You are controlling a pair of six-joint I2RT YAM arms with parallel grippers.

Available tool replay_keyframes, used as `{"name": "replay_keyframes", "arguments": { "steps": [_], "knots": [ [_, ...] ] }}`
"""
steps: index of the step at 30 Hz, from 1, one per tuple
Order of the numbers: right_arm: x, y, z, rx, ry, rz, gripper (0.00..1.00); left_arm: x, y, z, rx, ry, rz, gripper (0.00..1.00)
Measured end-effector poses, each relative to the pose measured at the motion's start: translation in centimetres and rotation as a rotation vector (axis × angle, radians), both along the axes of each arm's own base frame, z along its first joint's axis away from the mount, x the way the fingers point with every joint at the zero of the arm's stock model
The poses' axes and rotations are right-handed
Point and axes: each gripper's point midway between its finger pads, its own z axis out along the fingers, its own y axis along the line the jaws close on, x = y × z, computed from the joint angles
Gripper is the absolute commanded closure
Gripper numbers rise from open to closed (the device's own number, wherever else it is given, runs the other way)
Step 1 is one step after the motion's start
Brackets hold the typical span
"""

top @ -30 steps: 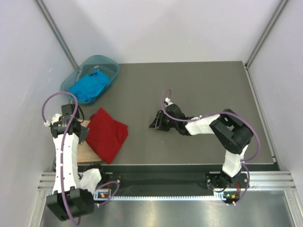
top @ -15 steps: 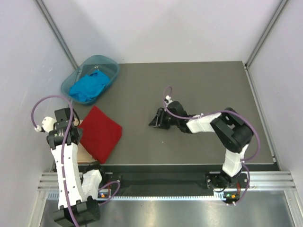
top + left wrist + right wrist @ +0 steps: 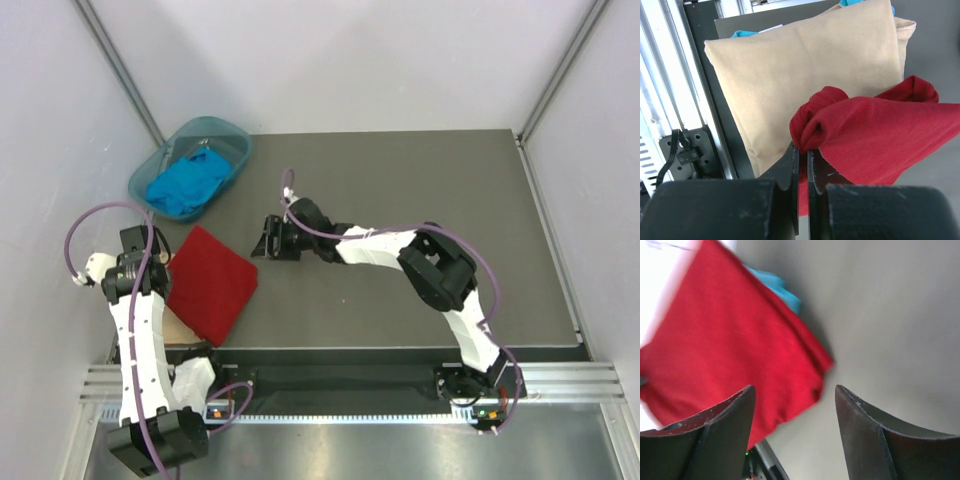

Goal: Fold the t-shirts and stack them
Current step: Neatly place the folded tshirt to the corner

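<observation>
The dark grey surface (image 3: pixel 400 190) carries everything, and the work sits at its near left corner. There the deep red folded cloth t-shirt (image 3: pixel 212 285) lies as a tilted rectangle, its long axis running roughly near to far, its far corner a little left of its middle. It rests partly on the tan folded cloth t-shirt (image 3: pixel 805 75), which shows from under its near left side right at the surface's edge.

At the far left stands the translucent teal plastic basin (image 3: pixel 238 135) with the bright blue cloth t-shirt (image 3: pixel 185 185) bunched inside, just beyond the red one and not in the way.

The left tool (image 3: pixel 802 150) is at the red shirt's left edge, its two fingers pressed together on a bunched fold of red cloth, so the left arm has that side in its grip.

The right tool (image 3: pixel 268 240) reaches across from the right and hangs just beside the shirt's far right edge, a little farther off than the shirt's middle, its jaws apart with nothing between them. In its own view the red cloth lies ahead and to one side of the gap, over bare surface.

Judging by this, the coming move depends on that far right edge, which faces the right tool with nothing between them.
</observation>
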Motion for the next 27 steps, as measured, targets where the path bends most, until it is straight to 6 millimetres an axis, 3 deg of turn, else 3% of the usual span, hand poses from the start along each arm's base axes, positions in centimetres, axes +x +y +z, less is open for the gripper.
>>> {"name": "replay_keyframes", "arguments": {
  "steps": [5,14,17,20,23,27],
  "knots": [
    [-2.4,0.7,-5.4,-0.142,0.115,-0.071,0.36,0.0,0.1,0.1,-0.001,-0.013,0.021,1.0],
    [-3.5,2.6,-5.8,-0.137,0.141,-0.132,0.46,0.0,0.3,0.1,0.011,-0.013,0.032,1.0],
    [-3.0,3.6,-6.0,-0.115,0.138,-0.135,0.55,0.0,0.3,0.1,0.007,-0.011,0.038,1.0],
    [-2.6,4.6,-6.5,-0.092,0.142,-0.123,0.7,0.1,0.3,-0.1,0.003,-0.007,0.043,1.0],
    [-2.6,5.3,-7.1,-0.061,0.144,-0.106,0.99,0.1,0.4,-0.1,0.004,-0.01,0.048,1.0],
    [-2.5,5.6,-7.1,-0.047,0.114,-0.081,1.0,0.0,0.6,0.0,0.013,-0.006,0.055,1.0]
  ]
}}
